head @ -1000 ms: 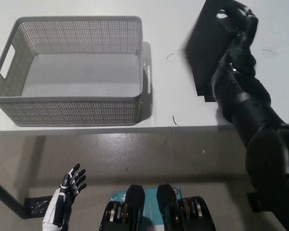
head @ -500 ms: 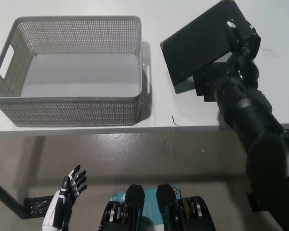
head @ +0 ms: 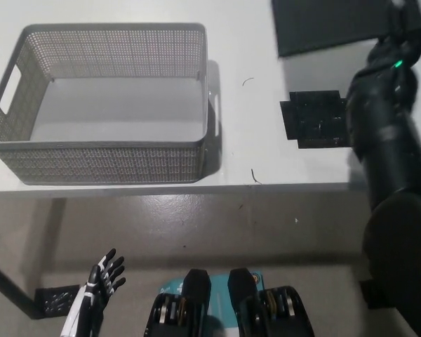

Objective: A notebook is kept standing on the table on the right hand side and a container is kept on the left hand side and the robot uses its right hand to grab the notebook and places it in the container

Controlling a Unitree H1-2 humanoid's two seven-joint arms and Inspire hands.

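At the top right of the head view, the black notebook (head: 330, 27) is showing as a flat dark slab, its upper part cut off by the top edge of the picture. The black right hand (head: 400, 28) is sitting at the notebook's right end, close to the picture's top right corner, and the right arm is running down from there to the bottom right. The hand seems to be holding the notebook by that end, but the fingers are merging with the dark cover and are partly out of frame, so I cannot tell how they are closing. The notebook is lying well apart from the grey mesh container (head: 98, 165), which is standing on the left part of the white table (head: 245, 133) with nothing inside it. Between the container and the right arm, a small black square stand (head: 314, 121) is resting flat on the table, just beside the arm and below the notebook. Down at the lower left, beneath the table's front edge, the white left hand (head: 95, 291) is hanging over the floor with its dark fingers spread apart and holding nothing
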